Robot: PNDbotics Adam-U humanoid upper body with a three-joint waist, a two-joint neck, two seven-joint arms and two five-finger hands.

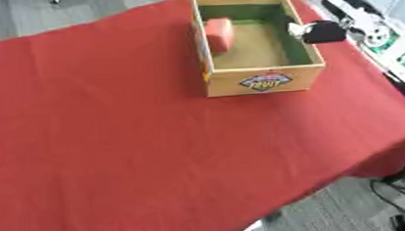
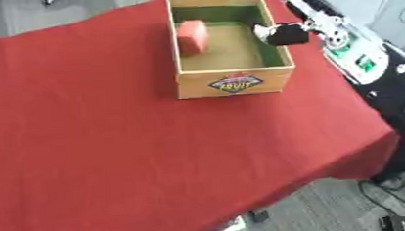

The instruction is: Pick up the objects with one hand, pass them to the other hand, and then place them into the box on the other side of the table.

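Since the salmon-red block-shaped object already leans against the left inner wall of the shallow cardboard box with the green lining and fruit label, you can take the placing step as done for that piece, and what you have in hand now looks like the release or the clearing away after it. Your right robot hand sits over the box's right wall, its dark body just above the rim with something pale at its tip; whether its fingers are spread, pressed together or pinching that pale bit cannot be told from either view, so check before you lift. Your left robot hand shows in neither view. No further object lies on the red cloth-covered surface that you can see, so the next move is probably to raise the right robot hand straight up clear of the rim, then bring it back toward your side. Mind the box wall beneath it: a sideways pull could drag the box. The box stands near the far right corner of the surface, with the cloth's right edge close beside it and white equipment just beyond; the broad open cloth to the left and toward you is the free room.
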